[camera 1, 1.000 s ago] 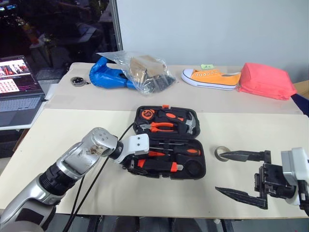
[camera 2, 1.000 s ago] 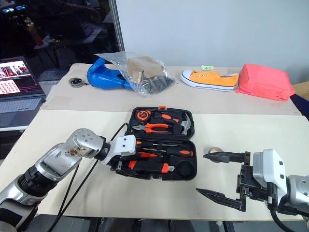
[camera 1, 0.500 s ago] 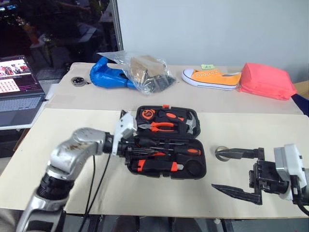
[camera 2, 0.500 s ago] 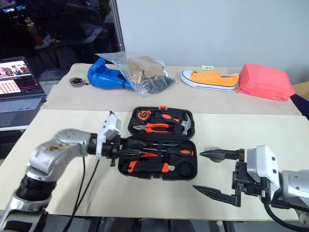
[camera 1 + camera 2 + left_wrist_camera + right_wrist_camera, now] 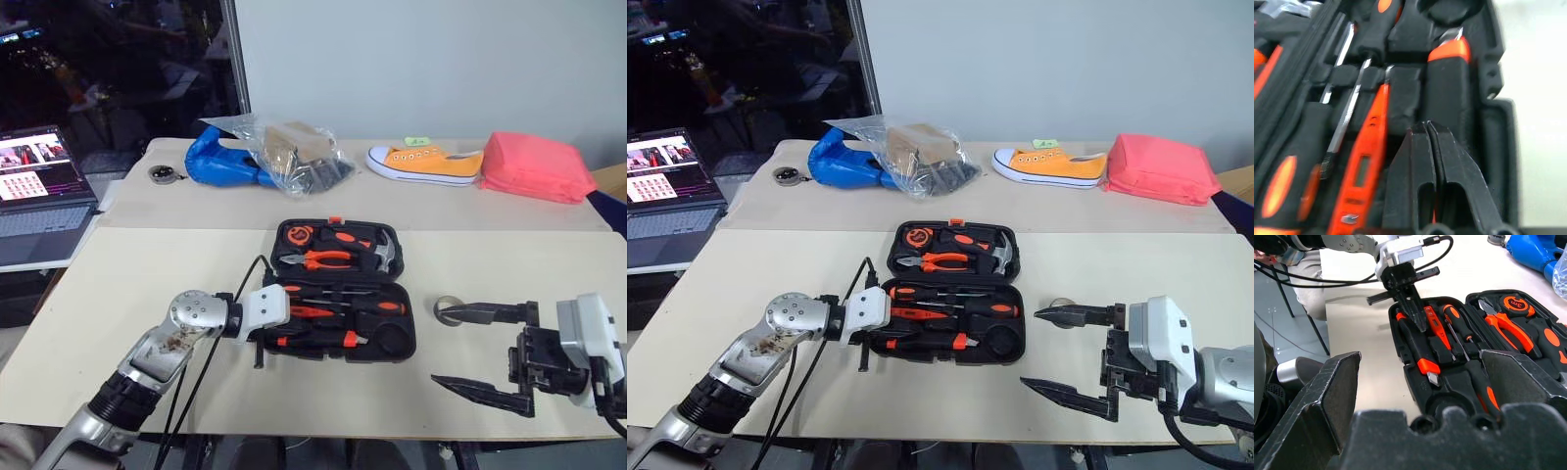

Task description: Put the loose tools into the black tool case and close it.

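Note:
The black tool case (image 5: 392,345) lies open at the table's middle, its lid half on the far side with pliers and a hammer (image 5: 387,253). The near half holds the loose tools: thin screwdrivers (image 5: 338,294), an orange one (image 5: 1369,152) and the stubby utility knife (image 5: 1418,350). My left gripper (image 5: 1427,125) is shut, with nothing between its fingers. It reaches in over the case's left end, its tips just above the knife and the orange screwdriver. To the right of the case my right gripper (image 5: 438,345) hangs open and empty above the table.
A small roll of tape sits by the right gripper's upper finger. On the far table lie an orange shoe (image 5: 426,162), a pink pouch (image 5: 537,164), a blue bag under a clear plastic bag (image 5: 274,152) and a small round disc (image 5: 162,173). A laptop (image 5: 39,191) stands at far left.
My left gripper has gone from open to shut, turned and sunk lower over the case's near half. The right gripper has stayed where it was, and the view has shifted slightly.

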